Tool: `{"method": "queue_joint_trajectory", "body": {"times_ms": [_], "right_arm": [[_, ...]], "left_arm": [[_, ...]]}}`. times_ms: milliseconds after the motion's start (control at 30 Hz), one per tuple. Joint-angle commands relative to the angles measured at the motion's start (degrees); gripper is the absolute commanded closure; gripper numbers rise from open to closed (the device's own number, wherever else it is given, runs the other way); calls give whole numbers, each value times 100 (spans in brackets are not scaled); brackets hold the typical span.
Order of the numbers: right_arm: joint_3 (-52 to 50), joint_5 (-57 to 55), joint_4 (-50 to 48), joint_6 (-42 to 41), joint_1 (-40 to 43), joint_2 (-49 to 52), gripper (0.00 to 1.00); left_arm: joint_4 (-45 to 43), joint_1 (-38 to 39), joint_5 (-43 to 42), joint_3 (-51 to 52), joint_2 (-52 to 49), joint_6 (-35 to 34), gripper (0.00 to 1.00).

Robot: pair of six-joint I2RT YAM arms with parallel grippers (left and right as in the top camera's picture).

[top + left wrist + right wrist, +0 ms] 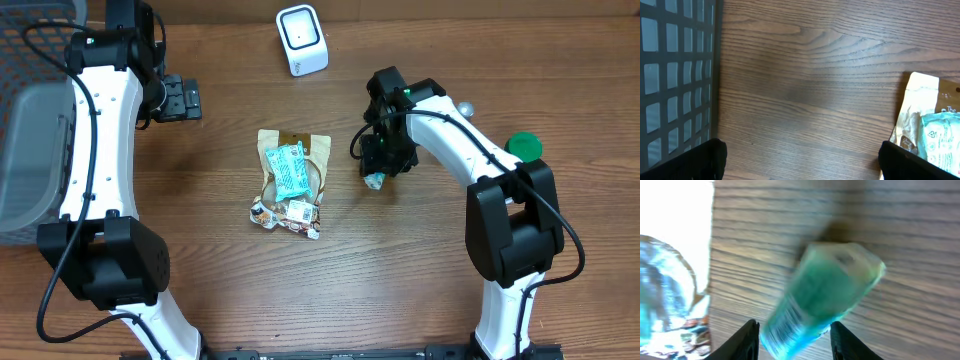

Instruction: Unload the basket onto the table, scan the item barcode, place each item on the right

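Observation:
A small teal packet (822, 295) shows blurred and tilted between the fingers of my right gripper (795, 325), with a thin gap at the left finger. From overhead the right gripper (378, 160) hangs over the table right of centre, and the packet's end (375, 181) pokes out below it. The white barcode scanner (302, 40) stands at the back centre, apart from the packet. My left gripper (185, 98) is wide open at the back left, with only bare wood between its fingers (705, 160).
A pile of snack packets (290, 185) lies mid-table, with a brown band (925, 115) at its top edge. A grey mesh basket (30, 150) fills the left edge. A green lid (523, 147) and a small silver ball (465, 108) lie at the right.

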State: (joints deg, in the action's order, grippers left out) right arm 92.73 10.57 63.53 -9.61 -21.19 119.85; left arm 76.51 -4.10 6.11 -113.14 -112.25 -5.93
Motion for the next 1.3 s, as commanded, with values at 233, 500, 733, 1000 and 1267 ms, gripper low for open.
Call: {"method": "queue_joint_trajectory", "body": {"times_ms": [233,500,733,1000,1267], "right_arm": [[160,966,-420,50,4,-81,56],[160,243,-540,-844,291,-81,2],[140,367,-444,-846,450,-81,0],[-125,365,-592,-1390,411,-81,44],[-568,365,-1158,-1596,391,-81,56]], "left_arm": [[-7,35,24,-92,15,61,0],[-7,37,26,-92,15,61,0],[-7,37,26,-92,15,63,1],[-7,37,26,-92,15,63,0],[-7,37,26,-92,15,61,0]]}}
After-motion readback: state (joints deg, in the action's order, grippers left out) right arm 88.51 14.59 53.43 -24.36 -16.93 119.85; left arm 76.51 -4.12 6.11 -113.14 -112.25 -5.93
